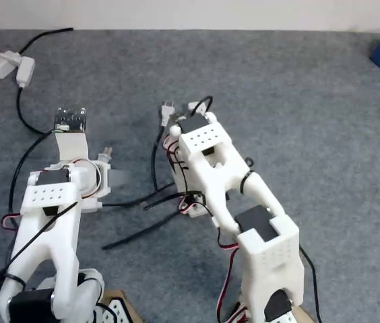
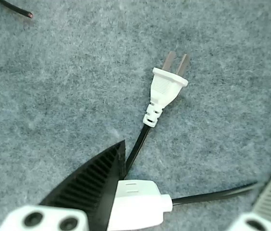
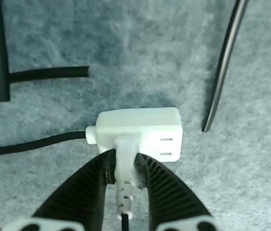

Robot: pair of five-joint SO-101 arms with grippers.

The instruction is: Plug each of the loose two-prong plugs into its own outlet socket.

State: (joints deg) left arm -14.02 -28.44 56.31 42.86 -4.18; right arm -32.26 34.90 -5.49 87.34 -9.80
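Right wrist view: right fingers (image 3: 80, 195) clamp plug (image 3: 125, 175) at socket (image 3: 147, 126). Left wrist view: left fingers (image 2: 93, 182) apart by loose plug (image 2: 166, 89).

The left arm (image 1: 45, 222) was stretched forward and the left hand (image 2: 203, 159) was held low, its fingers spread apart. The right arm (image 1: 234, 185) was angled forward beside it, and the right hand (image 3: 126, 185) was clamped on a white plug (image 3: 125, 197).
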